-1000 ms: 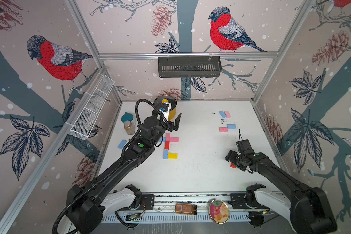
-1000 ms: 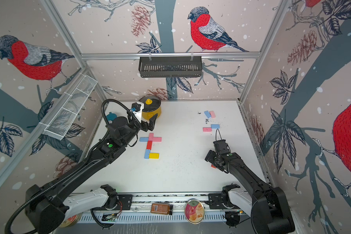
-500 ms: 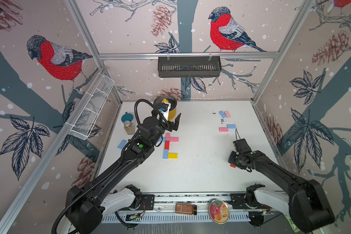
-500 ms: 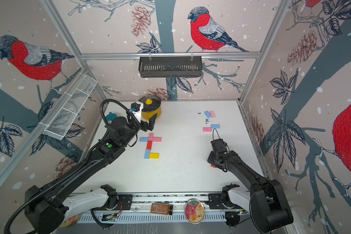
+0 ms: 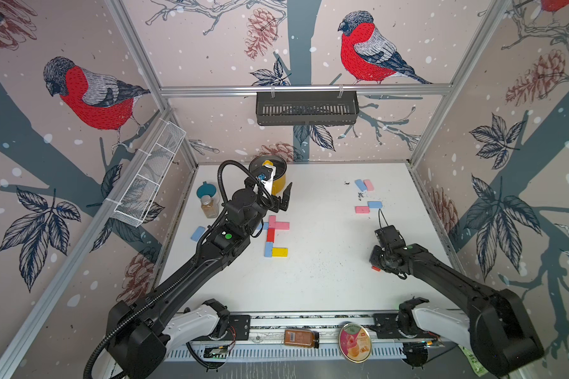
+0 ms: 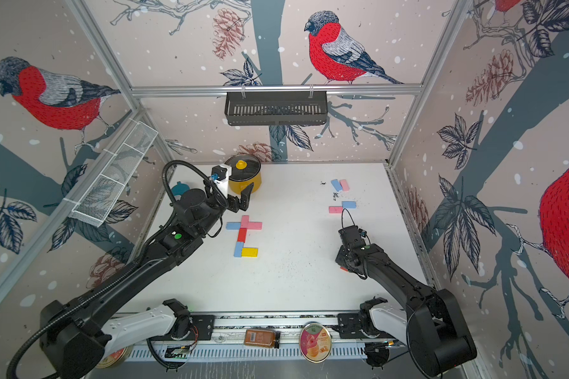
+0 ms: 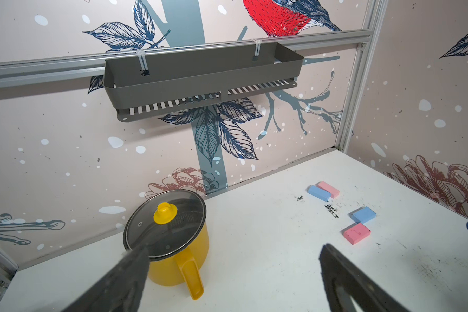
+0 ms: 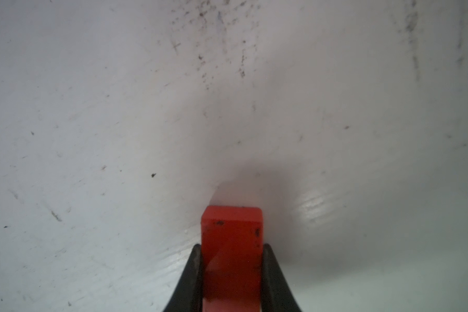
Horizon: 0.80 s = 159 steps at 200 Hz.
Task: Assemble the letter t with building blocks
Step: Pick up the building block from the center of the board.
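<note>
At 4 o'clock the right gripper (image 8: 231, 247) has just clamped the red block (image 8: 231, 228), ready for lifting; left gripper (image 7: 233, 248) agape, empty

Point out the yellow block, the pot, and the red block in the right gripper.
yellow block (image 5: 279, 252): in a top view, centre of top face.
pot (image 7: 170, 229): left wrist view, on the glass lid.
held red block (image 8: 231, 237): right wrist view, middle of its top face.
</note>
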Each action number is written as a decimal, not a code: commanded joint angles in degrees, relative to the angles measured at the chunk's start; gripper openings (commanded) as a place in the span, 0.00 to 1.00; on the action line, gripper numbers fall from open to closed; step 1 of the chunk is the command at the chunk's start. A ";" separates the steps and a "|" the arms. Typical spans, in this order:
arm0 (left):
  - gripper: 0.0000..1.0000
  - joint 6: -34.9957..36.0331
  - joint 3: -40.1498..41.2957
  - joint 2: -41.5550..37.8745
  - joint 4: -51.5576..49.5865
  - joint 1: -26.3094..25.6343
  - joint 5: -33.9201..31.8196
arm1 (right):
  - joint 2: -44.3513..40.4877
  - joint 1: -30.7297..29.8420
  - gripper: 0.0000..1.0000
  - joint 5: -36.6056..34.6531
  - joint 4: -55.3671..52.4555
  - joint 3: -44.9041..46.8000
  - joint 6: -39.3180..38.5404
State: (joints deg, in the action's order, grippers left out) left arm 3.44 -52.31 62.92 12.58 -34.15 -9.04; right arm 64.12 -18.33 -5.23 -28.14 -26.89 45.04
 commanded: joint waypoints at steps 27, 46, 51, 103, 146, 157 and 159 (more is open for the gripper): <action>0.98 0.86 -0.39 0.36 0.21 0.05 -0.36 | -4.62 -0.46 0.16 -1.06 -4.04 -3.22 -0.51; 0.97 0.88 -0.33 0.45 0.34 -0.04 -0.64 | -6.07 -0.47 0.16 -1.33 -4.62 -5.21 -1.81; 0.98 0.86 -0.29 0.54 0.34 0.02 -0.64 | -6.39 -0.47 0.16 -1.00 -4.45 -5.63 -1.96; 0.98 0.86 -0.24 1.02 0.27 0.05 -0.75 | -6.19 -0.66 0.16 1.34 -1.44 -10.15 -8.78; 0.97 0.86 -0.24 1.07 0.41 0.02 -1.08 | 1.93 -1.58 0.17 2.95 -0.53 -16.71 -12.38; 0.97 0.86 -0.07 0.92 0.56 -0.02 -1.31 | 4.75 -2.61 0.17 2.84 -0.05 -18.63 -13.10; 0.97 0.86 -0.07 0.90 0.59 0.01 -1.33 | 5.22 -2.82 0.17 2.75 0.04 -18.94 -13.23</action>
State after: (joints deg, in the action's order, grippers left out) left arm 3.44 -52.31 64.07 12.56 -34.15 -9.34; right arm 65.43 -19.84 -3.31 -30.09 -42.87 35.11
